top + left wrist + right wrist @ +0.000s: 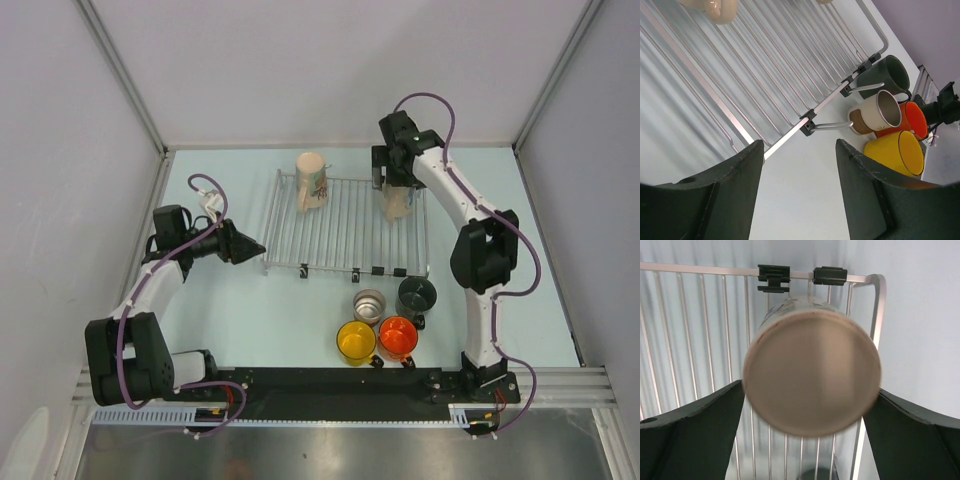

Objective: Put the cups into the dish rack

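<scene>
The dish rack (345, 225) is thin, smooth, silvery metal wire, with black plastic clips (808, 123) along its six o'clock edge. At its five o'clock, the steel cup (369, 305) is polished and reflective. The yellow cup (355, 341), orange cup (398, 337) and dark cup (416, 294) have a glossy glaze. The cream cup (812, 372) at the rack's two o'clock shows a dull, matt base. The left gripper (799, 147) has fingers (725, 200) of matt, faintly grainy black plastic. The table (250, 310) is smooth with a soft sheen.
</scene>
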